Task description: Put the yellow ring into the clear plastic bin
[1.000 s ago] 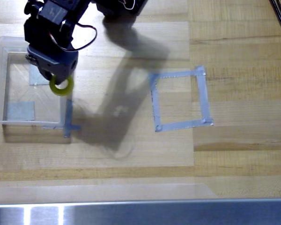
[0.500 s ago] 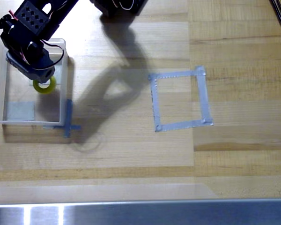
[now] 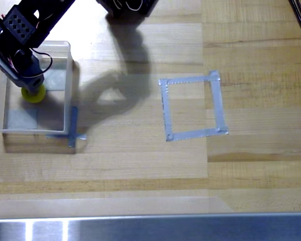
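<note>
Overhead view: gripper [image 3: 31, 88] has shifted left over the last second, from the bin's right wall to well inside the footprint of the clear plastic bin [image 3: 67, 85]. The yellow ring [image 3: 33, 94] has travelled with it and now sits over the bin's middle-left, above the grey tape patch [image 3: 21, 119] showing through the bottom.

Jaws look closed on the ring's far edge; ring pokes out just below the gripper body. Can't tell from above whether the ring is touching the bin floor or hanging above it.

Meaning for the task: carry is basically done and the ring is clear of all four walls. My read is that release is the only step left. Risk is low, though the ring could bounce or roll if dropped from height.

Grey tape square outline [image 3: 190, 106] on the bench [image 3: 140, 165] to the right is irrelevant.
</note>
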